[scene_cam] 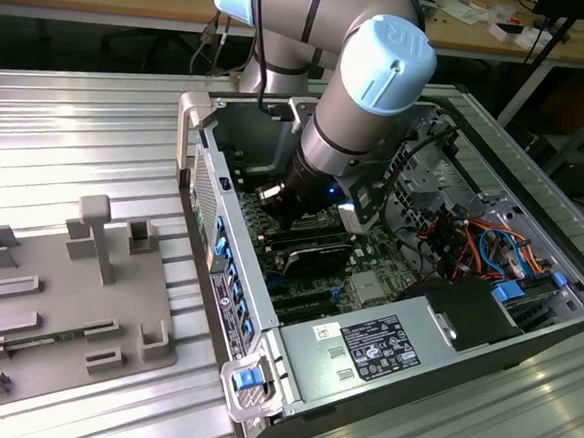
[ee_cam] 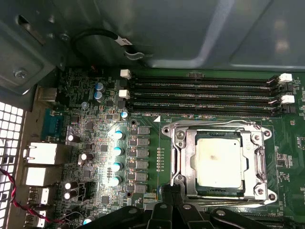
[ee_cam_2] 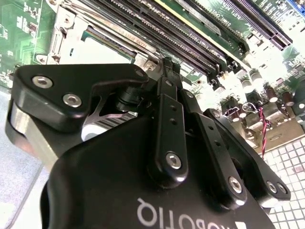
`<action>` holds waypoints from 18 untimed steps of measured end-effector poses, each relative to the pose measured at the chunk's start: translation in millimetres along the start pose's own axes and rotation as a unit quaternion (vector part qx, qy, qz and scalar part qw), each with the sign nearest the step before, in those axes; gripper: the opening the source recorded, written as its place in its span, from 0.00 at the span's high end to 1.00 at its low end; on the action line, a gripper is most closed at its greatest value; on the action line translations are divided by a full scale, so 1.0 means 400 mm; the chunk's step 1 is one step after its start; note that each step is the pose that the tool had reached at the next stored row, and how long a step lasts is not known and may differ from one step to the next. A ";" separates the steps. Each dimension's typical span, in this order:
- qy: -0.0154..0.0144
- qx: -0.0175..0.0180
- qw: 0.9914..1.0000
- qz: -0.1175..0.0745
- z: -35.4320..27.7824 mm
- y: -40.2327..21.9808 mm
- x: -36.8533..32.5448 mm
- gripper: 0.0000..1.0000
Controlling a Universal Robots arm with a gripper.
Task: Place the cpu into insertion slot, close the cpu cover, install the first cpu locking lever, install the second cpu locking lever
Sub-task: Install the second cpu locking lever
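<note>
Down inside the open computer case (scene_cam: pixel 291 374), the arm's gripper (ee_cam: pixel 172 193) hangs just over the motherboard (ee_cam: pixel 95 143), its black fingers (ee_cam_2: pixel 167 98) pressed together at the tips with nothing between them. Those tips sit right at the edge of the insertion slot (ee_cam: pixel 183 164), beside its metal surround.

From the first wrist view, the cpu (ee_cam: pixel 219 160) already lies flat in the slot, its pale metal top facing up. The cpu cover (ee_cam: pixel 190 143), a thin silvery frame, looks folded down around the chip, its hollow middle leaving the chip's face bare. Whether the locking levers are latched I cannot tell. Long black memory slots (ee_cam: pixel 205 90) run just beyond the socket.

I'd judge the chip light, stiff and easily damaged: it should be held by its edges only, never pushed from above, since the contacts beneath would bend readily. The cover seems springy sheet metal, best pressed on its rim. Any lever would be thin, stiff wire, slippery under smooth fingertips.
</note>
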State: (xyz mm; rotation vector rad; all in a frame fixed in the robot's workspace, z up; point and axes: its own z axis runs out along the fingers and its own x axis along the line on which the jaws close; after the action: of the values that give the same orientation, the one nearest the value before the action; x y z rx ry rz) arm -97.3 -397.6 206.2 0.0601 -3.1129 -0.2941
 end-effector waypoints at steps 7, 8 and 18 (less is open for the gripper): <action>0.000 0.000 1.000 0.000 0.007 0.002 0.000 0.89; 0.000 0.000 1.000 0.000 0.008 0.002 0.000 0.89; 0.000 0.008 1.000 0.000 0.015 0.003 0.000 0.89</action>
State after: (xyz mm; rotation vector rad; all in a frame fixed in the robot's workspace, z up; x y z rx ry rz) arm -97.4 -395.3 200.6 0.0598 -3.1149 -0.2679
